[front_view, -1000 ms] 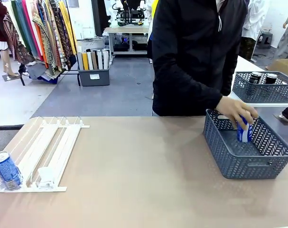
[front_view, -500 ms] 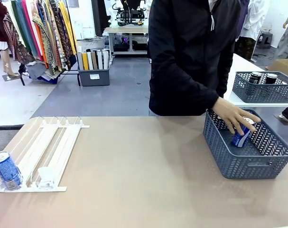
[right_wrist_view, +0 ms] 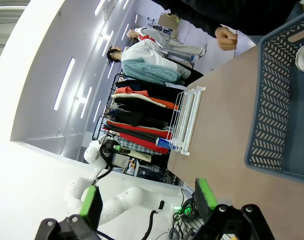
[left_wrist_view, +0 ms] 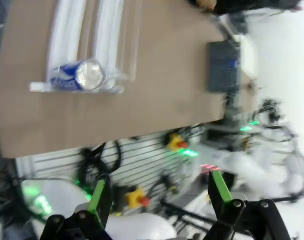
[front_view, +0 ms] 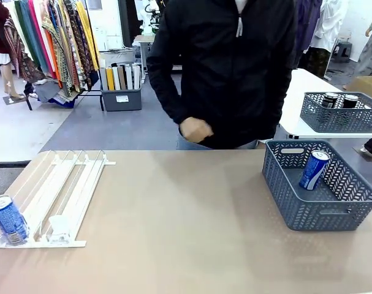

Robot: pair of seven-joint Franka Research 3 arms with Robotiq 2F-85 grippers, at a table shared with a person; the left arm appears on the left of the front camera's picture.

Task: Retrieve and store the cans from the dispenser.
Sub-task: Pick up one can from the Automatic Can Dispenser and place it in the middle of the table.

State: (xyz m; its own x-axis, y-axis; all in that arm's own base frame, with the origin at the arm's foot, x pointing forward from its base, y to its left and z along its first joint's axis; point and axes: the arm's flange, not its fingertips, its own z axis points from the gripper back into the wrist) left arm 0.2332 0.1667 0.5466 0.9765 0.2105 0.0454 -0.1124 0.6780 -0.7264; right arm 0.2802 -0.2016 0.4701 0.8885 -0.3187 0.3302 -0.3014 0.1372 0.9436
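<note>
Since one blue can [front_view: 314, 169] already leans inside the near grey basket [front_view: 320, 211] and two black cans [front_view: 340, 99] stand in the far basket [front_view: 339, 119] on the white table behind, I judge the job about three parts done. A lone blue can [front_view: 8, 219] waits at the low end of the dispenser [front_view: 69, 190], at the left of the surface [front_view: 186, 226], well apart from both baskets. The person's hand [front_view: 195, 130] is a fist near the far edge, holding nothing. The front view gives the whole layout, far basket included. The left wrist view adds the left fingers [left_wrist_view: 97, 192], spread wide and empty, well apart from the lone can. The right wrist view shows the right fingers [right_wrist_view: 90, 202] equally wide with nothing between them, looking past the near basket toward the dispenser.
</note>
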